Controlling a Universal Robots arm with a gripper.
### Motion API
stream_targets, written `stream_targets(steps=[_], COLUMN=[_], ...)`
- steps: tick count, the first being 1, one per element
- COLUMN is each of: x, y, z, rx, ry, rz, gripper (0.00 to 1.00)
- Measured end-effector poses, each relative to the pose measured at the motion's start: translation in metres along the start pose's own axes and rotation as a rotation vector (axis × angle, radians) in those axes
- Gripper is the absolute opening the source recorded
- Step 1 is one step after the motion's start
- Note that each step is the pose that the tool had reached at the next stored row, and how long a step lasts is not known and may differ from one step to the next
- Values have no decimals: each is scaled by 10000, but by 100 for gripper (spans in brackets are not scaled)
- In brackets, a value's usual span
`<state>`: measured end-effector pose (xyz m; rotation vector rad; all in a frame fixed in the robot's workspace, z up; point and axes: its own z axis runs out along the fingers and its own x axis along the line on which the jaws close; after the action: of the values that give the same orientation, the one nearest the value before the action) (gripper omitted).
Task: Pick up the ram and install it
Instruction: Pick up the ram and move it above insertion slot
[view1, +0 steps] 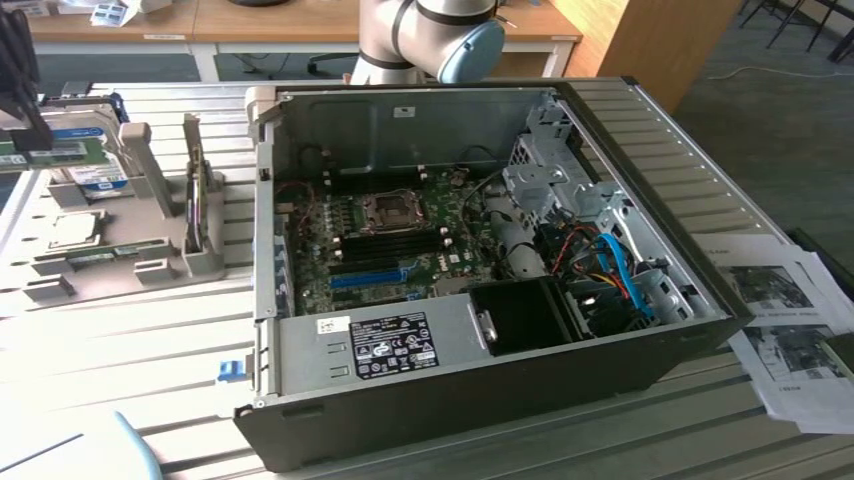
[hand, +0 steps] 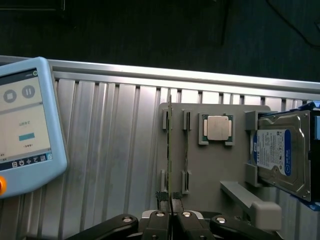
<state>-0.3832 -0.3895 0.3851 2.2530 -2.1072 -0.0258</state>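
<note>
In the wrist view my gripper (hand: 170, 214) is shut on the ram (hand: 170, 150), a thin green stick seen edge-on and reaching out from the fingertips over the grey parts holder (hand: 215, 170). It sits just beside one pair of the holder's slot posts. In the exterior view the dark gripper (view1: 19, 120) hangs at the far left over the holder (view1: 120, 255), with the green ram (view1: 56, 153) under it. The open computer case (view1: 454, 400) lies to the exterior view's right, its motherboard (view1: 441, 262) showing the CPU socket (view1: 391, 208) and dark memory slots (view1: 380, 243).
A CPU (hand: 217, 127) and a silver hard drive (hand: 280, 155) with a blue-white label rest on the holder. Another thin stick (hand: 186, 150) stands in the neighbouring slot. A teach pendant (hand: 25, 125) lies on the ribbed metal table. Papers (view1: 787, 330) lie beside the case.
</note>
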Motion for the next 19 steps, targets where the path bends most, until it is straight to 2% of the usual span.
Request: stream_targets(steps=[5,12,15,19], x=[2,1,5,11], y=[2,0,-40,-144], z=[-58,-61,-62,-67], rx=[-4,-6,-4,-5], ry=[17,20,20,13], rz=[-1,1,1,0], gripper=[11,11,11,11])
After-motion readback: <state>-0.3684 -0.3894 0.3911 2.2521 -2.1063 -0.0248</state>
